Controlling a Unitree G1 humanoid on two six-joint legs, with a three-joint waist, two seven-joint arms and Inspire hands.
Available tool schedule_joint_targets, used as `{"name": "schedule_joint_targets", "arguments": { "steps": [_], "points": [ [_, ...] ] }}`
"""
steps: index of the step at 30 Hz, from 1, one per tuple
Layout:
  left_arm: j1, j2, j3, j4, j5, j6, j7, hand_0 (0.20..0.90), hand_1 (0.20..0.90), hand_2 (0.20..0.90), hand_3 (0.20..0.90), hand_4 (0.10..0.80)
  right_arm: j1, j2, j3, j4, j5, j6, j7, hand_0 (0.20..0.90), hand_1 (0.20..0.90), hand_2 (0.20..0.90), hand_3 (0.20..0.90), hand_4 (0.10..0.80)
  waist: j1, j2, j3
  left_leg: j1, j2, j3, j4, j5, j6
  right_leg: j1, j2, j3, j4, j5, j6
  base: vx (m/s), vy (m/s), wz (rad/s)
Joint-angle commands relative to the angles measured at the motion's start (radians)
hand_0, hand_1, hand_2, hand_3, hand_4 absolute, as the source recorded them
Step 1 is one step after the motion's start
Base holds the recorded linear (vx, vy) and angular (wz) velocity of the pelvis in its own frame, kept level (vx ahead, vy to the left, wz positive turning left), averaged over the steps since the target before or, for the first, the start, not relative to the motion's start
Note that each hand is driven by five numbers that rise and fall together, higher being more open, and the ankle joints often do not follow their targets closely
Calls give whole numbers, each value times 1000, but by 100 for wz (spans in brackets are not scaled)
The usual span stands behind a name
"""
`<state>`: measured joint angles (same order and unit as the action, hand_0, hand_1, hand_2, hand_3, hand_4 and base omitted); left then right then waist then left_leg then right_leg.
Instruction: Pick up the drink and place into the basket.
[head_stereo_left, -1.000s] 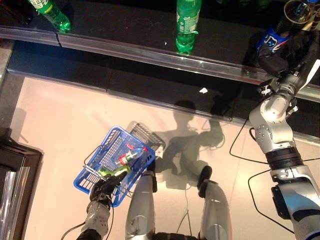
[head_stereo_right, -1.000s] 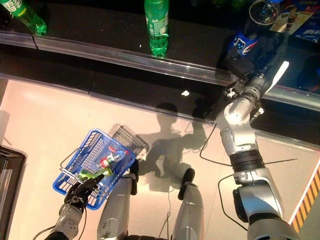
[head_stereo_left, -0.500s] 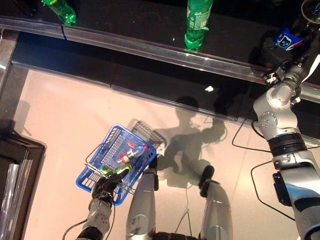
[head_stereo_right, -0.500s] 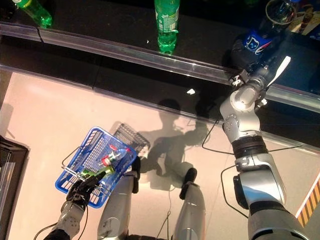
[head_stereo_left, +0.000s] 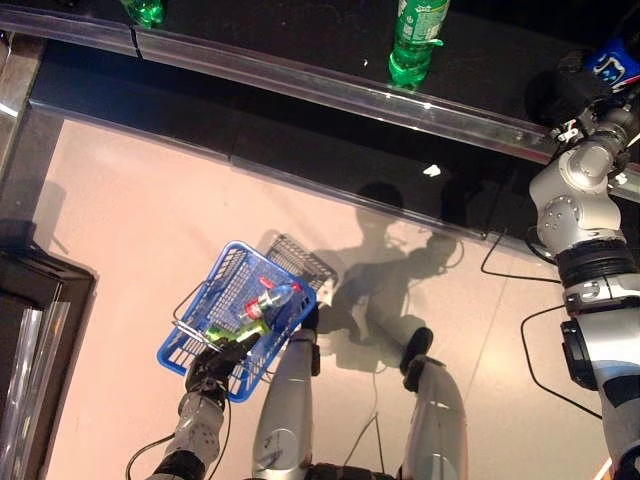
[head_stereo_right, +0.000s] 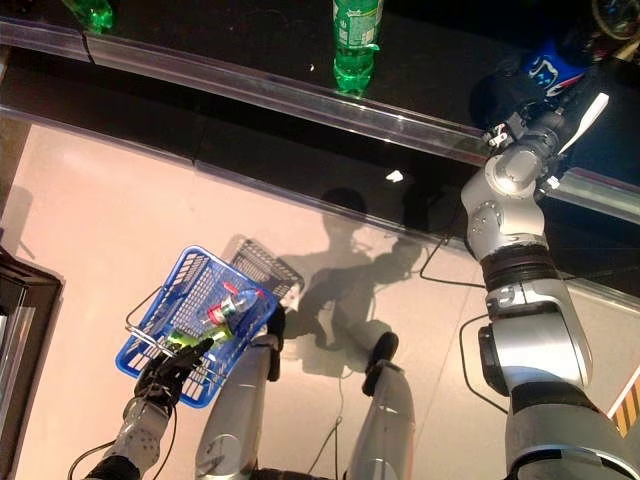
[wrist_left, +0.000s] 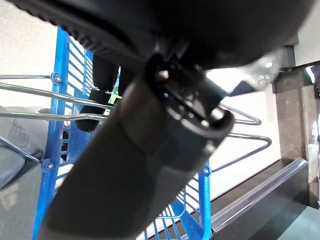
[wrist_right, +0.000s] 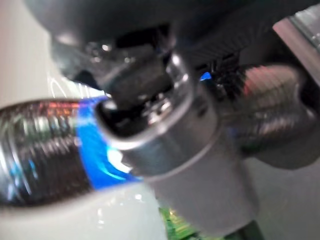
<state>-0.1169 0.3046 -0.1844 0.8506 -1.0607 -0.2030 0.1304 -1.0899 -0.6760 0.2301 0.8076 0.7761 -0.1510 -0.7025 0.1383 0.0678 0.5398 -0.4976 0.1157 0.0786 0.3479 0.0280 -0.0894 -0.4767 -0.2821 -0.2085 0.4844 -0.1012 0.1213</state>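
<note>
The drink is a dark bottle with a blue label (head_stereo_left: 612, 65) on the black shelf at the far right. My right hand (head_stereo_left: 572, 92) is up at it. In the right wrist view my right hand (wrist_right: 165, 115) has its fingers and thumb still mostly open at the bottle (wrist_right: 45, 150), starting to close. My left hand (head_stereo_left: 210, 368) is low at the left, shut on the thin wire handles (wrist_left: 30, 87) of the blue basket (head_stereo_left: 205, 290), which hangs off the floor. A clear bottle with a red label (head_stereo_left: 262, 303) and a green drink (head_stereo_left: 225, 330) lie in the basket.
Green bottles (head_stereo_left: 415, 40) stand on the black shelf behind a clear front rail (head_stereo_left: 330, 90). A dark cabinet (head_stereo_left: 30, 330) stands at the left edge of the pale floor. A small white scrap (head_stereo_left: 432, 170) lies on the dark strip below the shelf.
The whole picture has shifted up and to the right, so the camera has moved. My right hand stays at the blue-labelled bottle. The basket hangs as before.
</note>
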Motion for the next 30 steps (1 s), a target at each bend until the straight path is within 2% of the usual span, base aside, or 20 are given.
{"name": "schedule_joint_targets", "arguments": {
  "steps": [1,12,17,22,25,30],
  "points": [
    [119,36,-79,-94,5,-38,-54,300,300,300,200,100,-161,-169,45,-39,-22,-94,27,300,300,300,200,100,10,35,-20,-3,19,-56,46,-35,6,-13,23,6,-48,52,-37,0,0,0],
    [121,48,-76,-113,-37,-61,-98,300,300,300,200,100,-218,-173,88,-4,-38,-112,35,300,300,300,200,100,24,36,-20,-7,9,-57,49,-41,9,-22,21,-5,-38,46,-40,-3,-2,1],
    [124,46,-70,-117,-38,-71,-106,300,300,300,200,100,-186,-162,57,-51,-57,-136,34,300,300,300,200,100,18,33,-20,5,10,-51,56,-53,11,-13,22,-6,-28,37,-44,-13,3,0],
    [127,39,-51,-118,-37,-85,-107,300,300,300,200,100,-131,-152,17,-150,-123,-166,27,300,300,300,200,100,6,29,-20,47,11,-40,52,-58,9,22,24,-2,-29,30,-44,-26,12,1],
    [128,25,-20,-116,-47,-104,-113,300,300,300,200,100,-60,-160,-18,-284,-220,-149,42,300,300,300,200,100,-16,28,-20,95,18,-26,54,-50,1,70,24,0,-34,22,-47,-39,52,1],
    [140,10,22,-124,-46,-125,-131,300,300,300,200,100,92,-147,-97,-485,-257,-126,85,300,300,300,200,100,-38,22,-20,166,22,-7,38,-41,-3,134,23,1,-43,17,-49,-15,31,4]
  ]
}}
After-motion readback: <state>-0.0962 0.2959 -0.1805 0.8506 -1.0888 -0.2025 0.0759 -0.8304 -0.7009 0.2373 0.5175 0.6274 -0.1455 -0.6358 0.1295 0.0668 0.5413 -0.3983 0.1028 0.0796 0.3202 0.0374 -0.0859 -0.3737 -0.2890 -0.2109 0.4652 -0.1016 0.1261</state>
